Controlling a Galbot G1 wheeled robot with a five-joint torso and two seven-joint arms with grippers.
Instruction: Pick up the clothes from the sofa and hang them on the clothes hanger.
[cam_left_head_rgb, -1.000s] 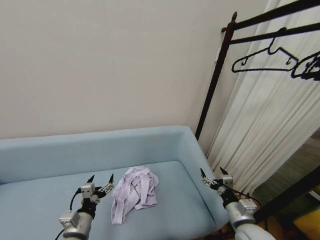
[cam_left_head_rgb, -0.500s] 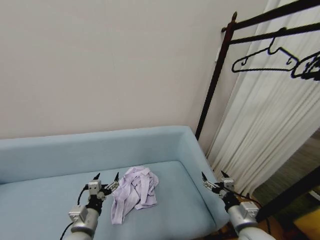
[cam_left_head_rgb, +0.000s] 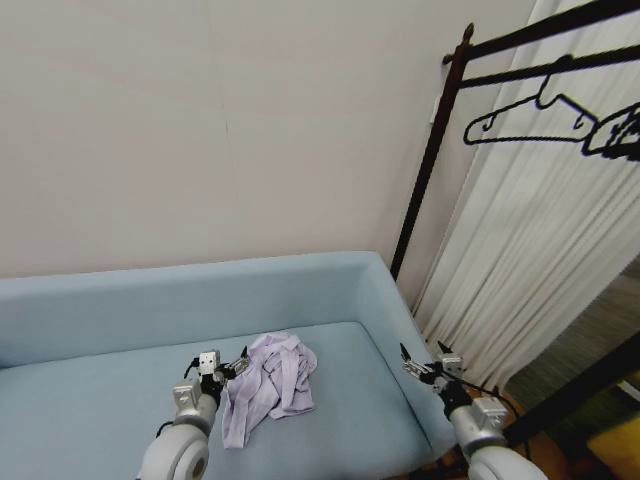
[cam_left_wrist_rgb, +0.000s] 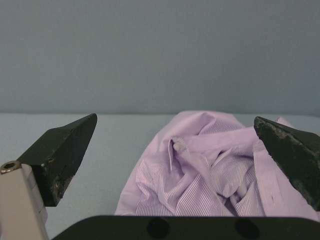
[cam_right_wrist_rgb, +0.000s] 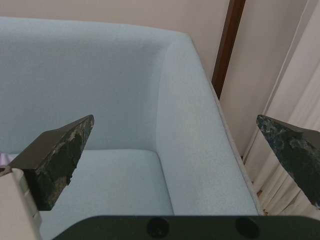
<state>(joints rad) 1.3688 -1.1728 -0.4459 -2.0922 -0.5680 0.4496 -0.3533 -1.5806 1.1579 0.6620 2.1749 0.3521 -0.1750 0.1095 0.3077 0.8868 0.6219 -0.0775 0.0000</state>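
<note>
While the crumpled lilac pinstriped shirt (cam_left_head_rgb: 270, 385) (cam_left_wrist_rgb: 210, 170) lies in a heap on the seat of the pale blue fabric sofa (cam_left_head_rgb: 100, 300) (cam_right_wrist_rgb: 125, 75), toward its right end, we hold our left gripper (cam_left_head_rgb: 226, 362) (cam_left_wrist_rgb: 175, 120) low over the cushion just beside the heap's left edge. Its two dark fingers are spread wide and grip nothing; the cloth sits just ahead of the gap. Our right gripper (cam_left_head_rgb: 421, 356) (cam_right_wrist_rgb: 175, 120) hovers by the sofa's right armrest, fingers likewise apart and empty, well apart from the shirt.

We judge the shirt to be light, thin and limp, with no stiff part to brace against, so it should drape and trail once lifted and may slide out of a shallow pinch. The best hold looks to be the raised ridge of folds at the top of the heap, where several layers bunch together. A grip near the collar would suit hanging, but we cannot tell which fold that is. The black wire hanger (cam_left_head_rgb: 530, 115) on the dark metal rack (cam_left_head_rgb: 430, 150) hangs high to the right, well apart from the sofa seat.
</note>
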